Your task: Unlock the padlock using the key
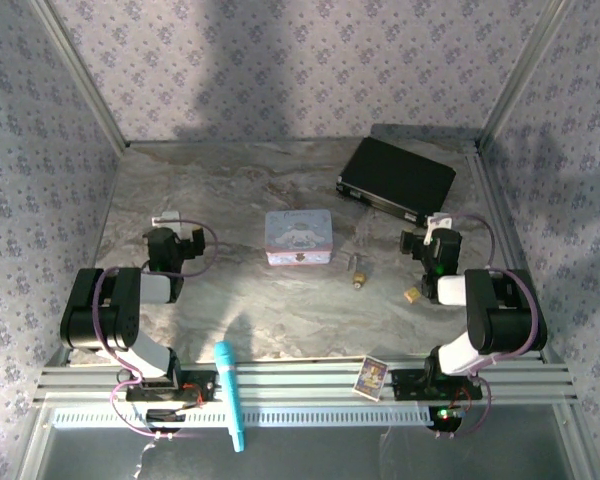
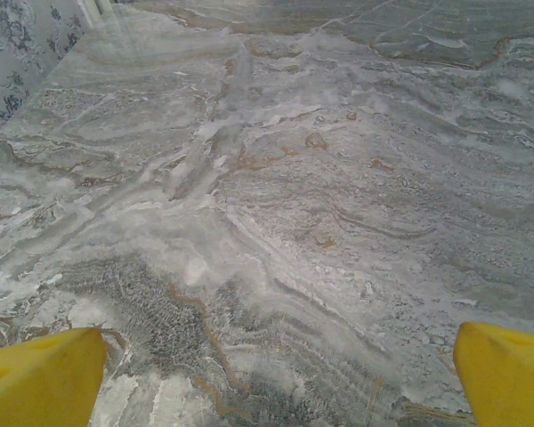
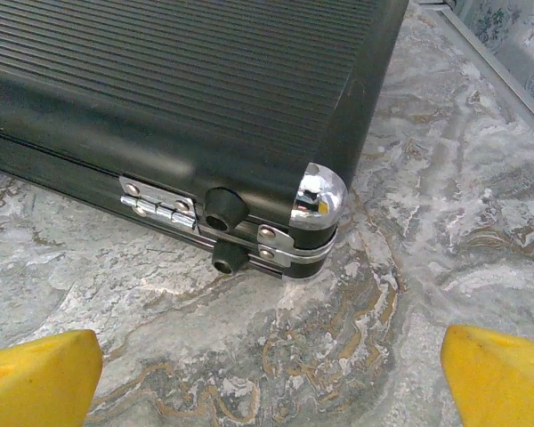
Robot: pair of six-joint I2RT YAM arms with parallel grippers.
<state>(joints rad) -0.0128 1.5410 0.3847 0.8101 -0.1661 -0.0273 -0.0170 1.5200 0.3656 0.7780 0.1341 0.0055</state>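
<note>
Padlock: the padlock (image 1: 359,281) is lying on the surface (image 1: 230,200), at four o'clock from the pastel tin (image 1: 298,237), apart from both arms.
Left jaws: hanging released, yellow fingertips (image 2: 44,378) spreading over bare marble.
Right jaws: hanging released, facing the black case (image 3: 187,80).
Step in hand: finding the key, I am guessing; the sliver at the padlock's twelve o'clock is looking too small to name. The approach is needing slow, low work.
Count: I am counting one padlock, one tin, one case, one tan block (image 1: 412,294), one teal pen (image 1: 228,395).
</note>
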